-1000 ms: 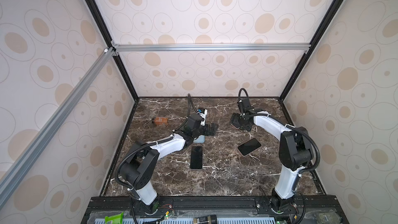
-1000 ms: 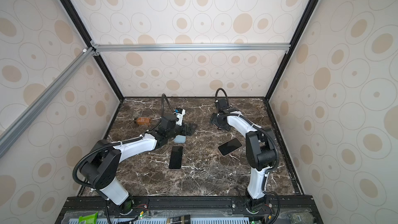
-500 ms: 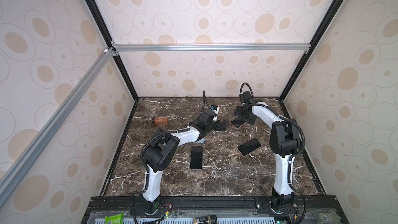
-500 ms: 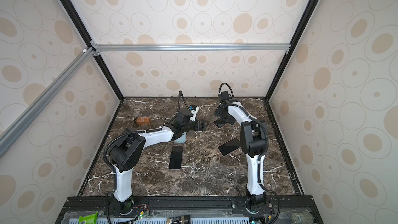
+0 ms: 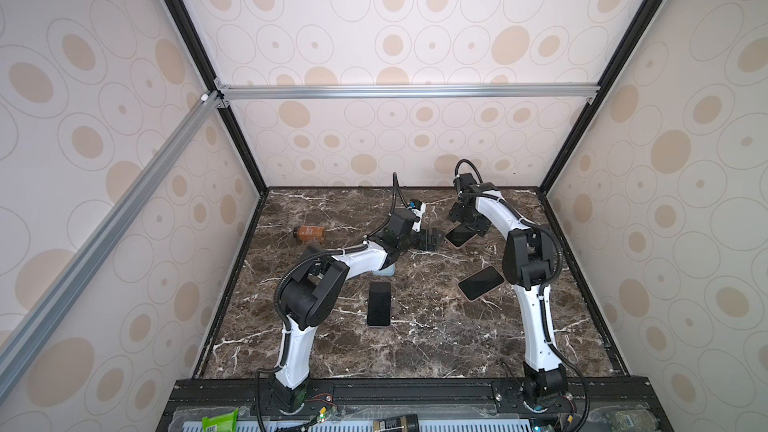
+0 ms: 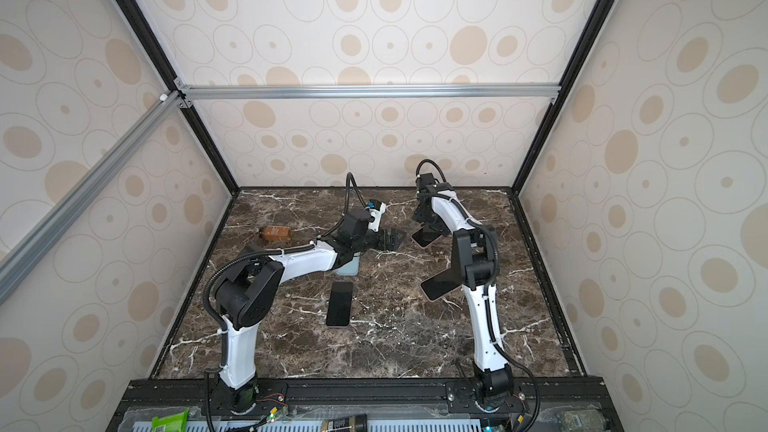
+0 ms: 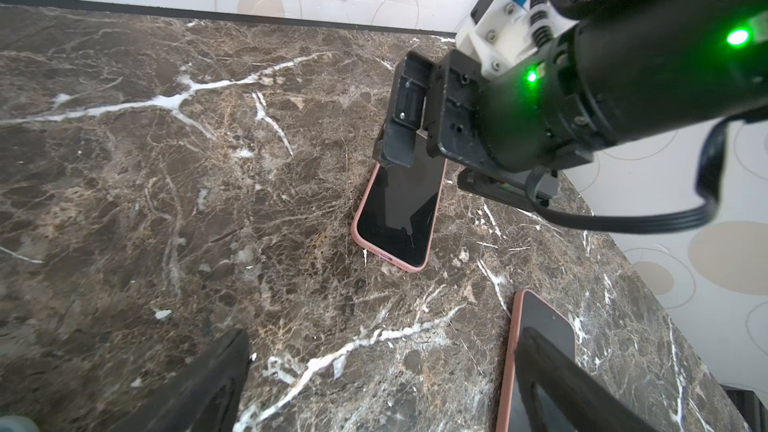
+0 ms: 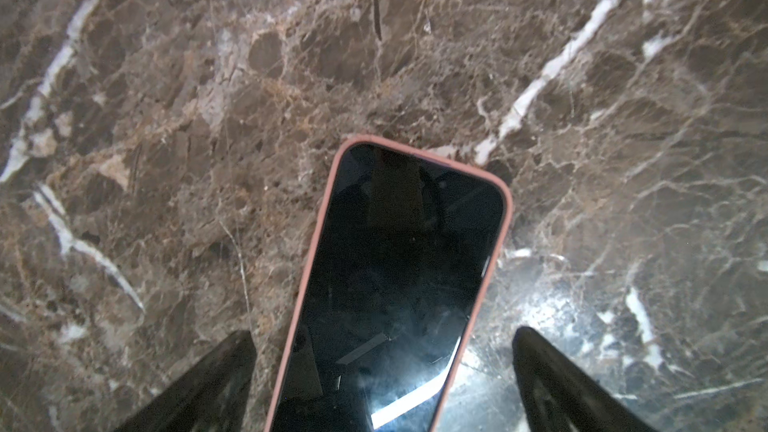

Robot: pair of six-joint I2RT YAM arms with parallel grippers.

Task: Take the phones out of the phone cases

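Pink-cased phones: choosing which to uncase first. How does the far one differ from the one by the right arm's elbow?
The far phone lies under the open right pincer; the elbow phone lies clear of it. The far phone sits farther back, the elbow phone nearer the front. Both lie screen-up in pink cases.

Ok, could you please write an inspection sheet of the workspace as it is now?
Surface: dark marble table, nothing spilled seen.
Job's things: pink-cased phone lying flat; second pink-cased phone; third dark phone; light blue item partly under left arm.
Clutter: brown bottle on its side.
Grippers: left gripper open, empty; right gripper open, astride the first phone, not gripping.
Cables: black wrist cables loop above both wrists.
Surroundings: patterned walls, aluminium frame.
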